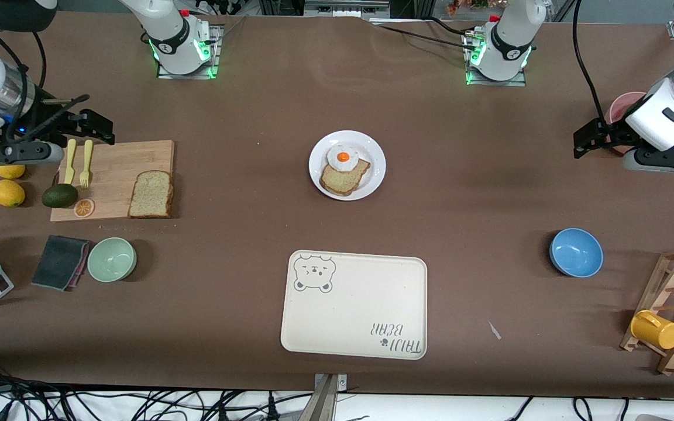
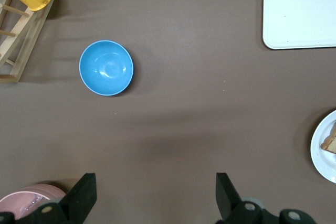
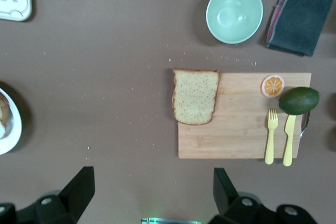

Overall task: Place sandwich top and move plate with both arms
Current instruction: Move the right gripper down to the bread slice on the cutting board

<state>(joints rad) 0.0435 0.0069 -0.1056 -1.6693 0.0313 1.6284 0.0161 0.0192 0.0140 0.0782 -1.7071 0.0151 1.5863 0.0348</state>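
Right now both pincers hang open, the right pincer [image 1: 88, 120] over the wooden cutting board's [image 1: 116, 169] edge, the left pincer [image 1: 591, 139] by the pink cup [image 1: 622, 108]. Speckled wholegrain bread slice [image 1: 151, 194] overhangs that board, well apart from the round white plate [image 1: 372, 175] mid-desk; a shallow pinch could crumple or drop it.

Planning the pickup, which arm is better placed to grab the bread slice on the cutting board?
Right. The open right gripper hovers over the cutting board holding the bread slice; the left gripper waits at the table's left-arm end.
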